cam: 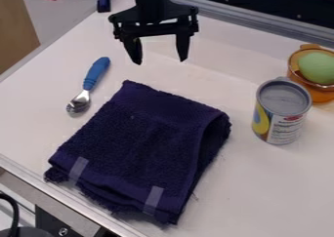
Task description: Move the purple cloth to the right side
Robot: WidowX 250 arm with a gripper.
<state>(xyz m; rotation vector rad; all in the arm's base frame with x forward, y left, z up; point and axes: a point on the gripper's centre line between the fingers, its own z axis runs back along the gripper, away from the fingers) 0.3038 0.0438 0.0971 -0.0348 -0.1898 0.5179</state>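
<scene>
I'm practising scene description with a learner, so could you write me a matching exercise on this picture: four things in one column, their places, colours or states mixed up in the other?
Things:
1. Purple cloth
2. Spoon
3. Can
4. Gripper

Descriptions:
A. Standing upright, right of the cloth in the picture
B. Open, near the top of the picture
C. Lying folded
D. Lying down, with a blue handle

Right pairs: 1-C, 2-D, 3-A, 4-B
</scene>
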